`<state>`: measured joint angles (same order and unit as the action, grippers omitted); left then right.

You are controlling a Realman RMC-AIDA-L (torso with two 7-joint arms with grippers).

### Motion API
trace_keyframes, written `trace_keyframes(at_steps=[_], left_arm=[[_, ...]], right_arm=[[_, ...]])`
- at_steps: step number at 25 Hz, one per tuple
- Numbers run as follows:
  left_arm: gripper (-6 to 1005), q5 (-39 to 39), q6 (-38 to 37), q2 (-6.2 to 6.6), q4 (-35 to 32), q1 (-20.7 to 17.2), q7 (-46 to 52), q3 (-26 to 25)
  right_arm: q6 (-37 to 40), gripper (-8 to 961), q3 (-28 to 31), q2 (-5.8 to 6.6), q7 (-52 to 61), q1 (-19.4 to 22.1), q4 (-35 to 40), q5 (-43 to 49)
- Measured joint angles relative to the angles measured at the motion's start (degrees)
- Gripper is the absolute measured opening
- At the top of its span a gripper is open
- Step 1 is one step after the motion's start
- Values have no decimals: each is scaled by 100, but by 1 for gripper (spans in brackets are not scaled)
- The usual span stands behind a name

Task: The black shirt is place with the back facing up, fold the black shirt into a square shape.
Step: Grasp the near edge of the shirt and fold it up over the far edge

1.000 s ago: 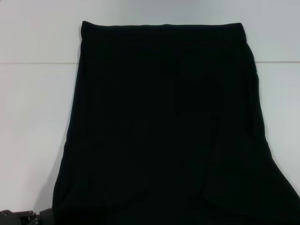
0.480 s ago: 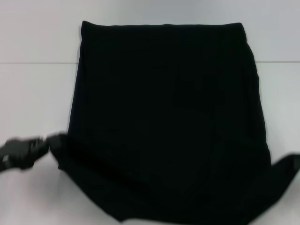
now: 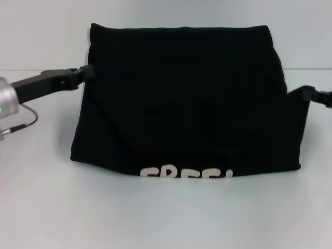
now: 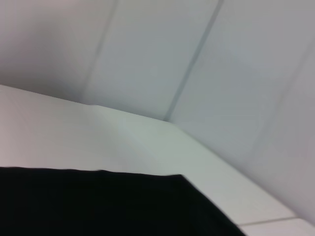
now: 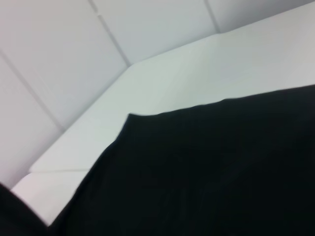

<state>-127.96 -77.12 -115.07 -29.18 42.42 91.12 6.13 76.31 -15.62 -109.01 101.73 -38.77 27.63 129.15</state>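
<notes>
Shirt (image 3: 181, 98) hem is carried up-frame, gripped by left claw (image 3: 87, 71) and right claw (image 3: 303, 93); laying flat is needed next.

white table (image 3: 166, 218), pale panelled wall (image 4: 162, 54)

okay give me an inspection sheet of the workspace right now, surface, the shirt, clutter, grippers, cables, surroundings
Surface: plain white table, a seam line across its far part.
Job's things: large black soft fabric T-shirt, near part lifted and carried toward the far hem; white printed lettering shows along the near fold.
Clutter: nothing seen.
Grippers: left gripper at the shirt's left edge, raised; right gripper at its right edge, raised. Each appears to hold a corner of the lifted layer; fingers hidden against the black cloth.
Cables: thin dark cable looping below the left arm's silver wrist.
Surroundings: pale panelled wall behind the table.
</notes>
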Motion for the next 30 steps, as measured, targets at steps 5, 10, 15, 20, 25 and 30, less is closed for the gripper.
trace_keyframes(at_steps=[5,10,15,20,25,30], left_arm=[[33,21,1089,-82,242,351,-169,177],[37,57,1783,-153,312,606,-219,374],[41,92,2156,-159,328,769,-257,395],[45,211,2433,-134,335,838,-253,403],[50,233,2732,-149,447,801,-269,492],[54,233,3385,-251,772,751,-284,942]], right_arm=[[-1200,35,-111,-124,11,-424,-362,0],[-2033,34,-311,-259,0,-779,-495,-3],[-2559,34,-378,-296,63,-1020,-496,-9],[-2717,35,-371,-247,119,-1111,-508,-39],[-2906,35,-407,-239,183,-1126,-742,-46],[-3287,41,-439,-401,184,-1118,-978,-18]])
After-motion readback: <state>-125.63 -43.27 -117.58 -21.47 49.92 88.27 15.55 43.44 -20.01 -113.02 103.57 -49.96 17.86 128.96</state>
